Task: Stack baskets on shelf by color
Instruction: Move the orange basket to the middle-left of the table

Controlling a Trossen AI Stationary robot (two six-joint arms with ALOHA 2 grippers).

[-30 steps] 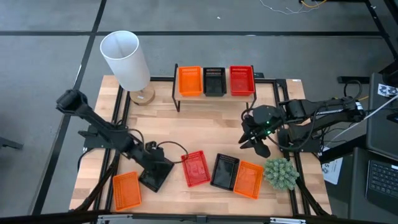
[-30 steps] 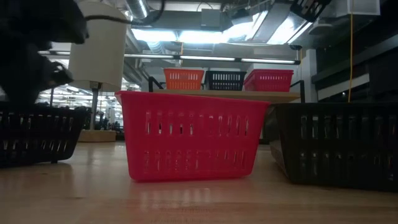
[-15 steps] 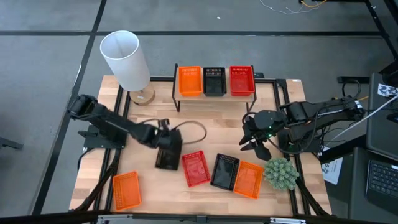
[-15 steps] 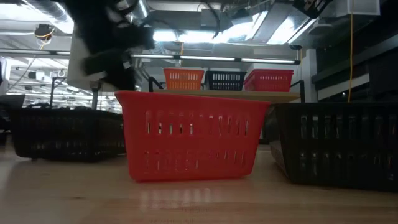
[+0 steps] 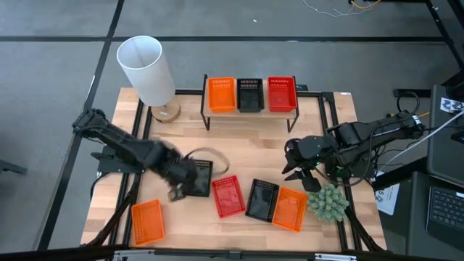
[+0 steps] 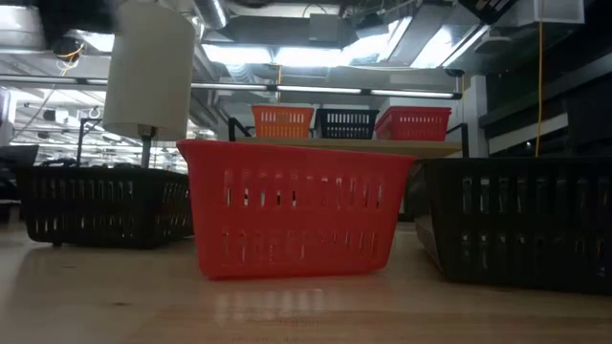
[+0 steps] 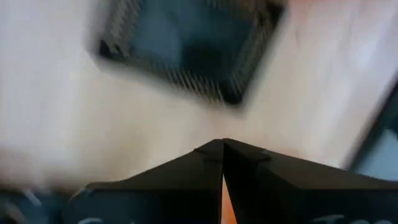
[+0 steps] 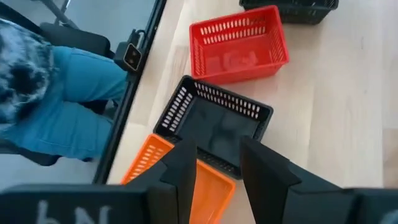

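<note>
Shelf (image 5: pixel 251 112): holds one orange basket (image 5: pixel 221 94), one black basket (image 5: pixel 250 95) and one red basket (image 5: pixel 281 93), side by side.

Left gripper (image 5: pixel 176 191): fingers pressed together, empty, just beside a loose black basket (image 5: pixel 198 179) on the table.

Right gripper (image 5: pixel 299 170): fingers parted, grasping nothing. Near it lie a black basket (image 5: pixel 262 199) and an orange basket (image 5: pixel 290 209); a red basket (image 5: pixel 228 196) lies farther off.

Another orange basket (image 5: pixel 146 222): table's near left corner.

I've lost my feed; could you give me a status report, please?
Left pincer shut, empty. Black basket on table. Right pincer open, above baskets. Shelf unobstructed.
</note>
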